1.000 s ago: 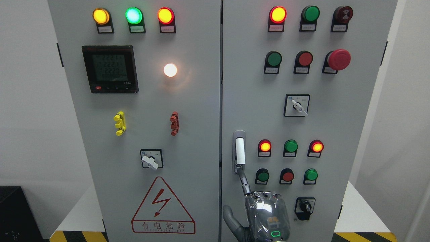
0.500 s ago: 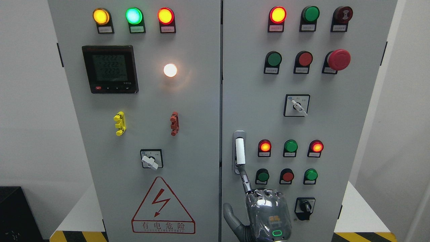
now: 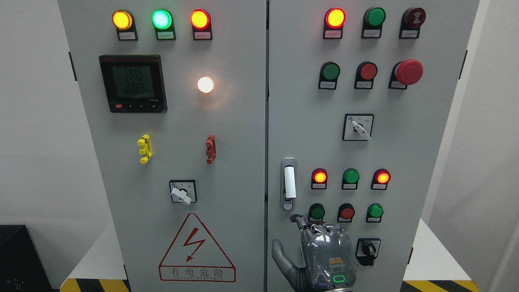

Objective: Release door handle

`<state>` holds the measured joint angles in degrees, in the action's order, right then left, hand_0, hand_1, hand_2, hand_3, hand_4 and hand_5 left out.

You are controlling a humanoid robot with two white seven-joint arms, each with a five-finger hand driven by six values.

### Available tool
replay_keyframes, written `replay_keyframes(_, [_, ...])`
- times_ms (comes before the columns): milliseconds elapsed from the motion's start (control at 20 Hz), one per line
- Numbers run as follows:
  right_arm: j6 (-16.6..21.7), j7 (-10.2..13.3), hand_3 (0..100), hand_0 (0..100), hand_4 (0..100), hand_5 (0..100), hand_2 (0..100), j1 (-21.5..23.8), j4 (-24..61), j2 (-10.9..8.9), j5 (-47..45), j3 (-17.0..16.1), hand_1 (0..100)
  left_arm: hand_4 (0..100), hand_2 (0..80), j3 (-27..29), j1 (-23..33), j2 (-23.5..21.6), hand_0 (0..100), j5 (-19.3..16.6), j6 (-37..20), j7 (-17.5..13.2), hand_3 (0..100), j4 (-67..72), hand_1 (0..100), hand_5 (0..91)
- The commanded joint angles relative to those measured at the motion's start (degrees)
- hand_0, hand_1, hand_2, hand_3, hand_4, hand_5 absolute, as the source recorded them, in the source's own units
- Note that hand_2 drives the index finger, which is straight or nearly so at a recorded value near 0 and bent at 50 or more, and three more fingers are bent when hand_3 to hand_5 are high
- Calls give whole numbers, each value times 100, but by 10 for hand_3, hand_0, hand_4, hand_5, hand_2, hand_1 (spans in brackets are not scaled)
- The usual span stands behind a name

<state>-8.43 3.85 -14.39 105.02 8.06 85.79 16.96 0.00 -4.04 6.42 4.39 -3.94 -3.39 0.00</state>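
The door handle (image 3: pixel 289 183) is a white vertical lever in a grey recessed plate on the left edge of the cabinet's right door (image 3: pixel 389 154). My right hand (image 3: pixel 324 255) comes up from the bottom edge, just below the handle. Its index fingertip (image 3: pixel 296 219) is bent and sits a short way under the handle plate, not touching it. The other fingers are curled over the palm, the thumb (image 3: pixel 279 253) sticks out to the left, and the hand holds nothing. The left hand is out of view.
The grey cabinet has two shut doors with a seam (image 3: pixel 267 121) between them. Around my hand are small round push buttons (image 3: pixel 347 212) and a black rotary switch (image 3: pixel 368 250). A red emergency button (image 3: pixel 408 71) sticks out at the upper right. The left door carries a meter (image 3: pixel 133 83).
The index finger was stretched up to the bottom of the handle. It has bent and drawn back down off it, and the hand has shifted slightly right.
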Motion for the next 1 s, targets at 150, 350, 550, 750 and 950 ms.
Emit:
replay_keyframes(150, [-150,-138,1000,222,978,963,806,-415,72,11,-212,-43,247,12,25,-114,0,0,0,0,-2,5,83,-97,0,0])
replay_keyframes(350, [-159,-191,1000,209,980,962,808,-503,72,11,-212,-43,260,13,24,-114,0,0,0,0,-2,5,83,-97,0,0])
replay_keyframes(550, [-308,-191,1000,202,981,962,812,-626,54,11,-212,-43,268,12,24,-114,0,0,0,0,-2,5,84,-88,0,0])
replay_keyframes(750, [-343,-367,1000,193,984,964,817,-916,-25,20,-212,-52,277,12,25,-114,0,0,0,0,-2,5,85,-97,0,0])
replay_keyframes(950, [-343,-376,1000,181,983,966,814,-1109,-148,20,-212,-114,300,13,25,-114,0,0,0,0,-2,5,84,-97,0,0])
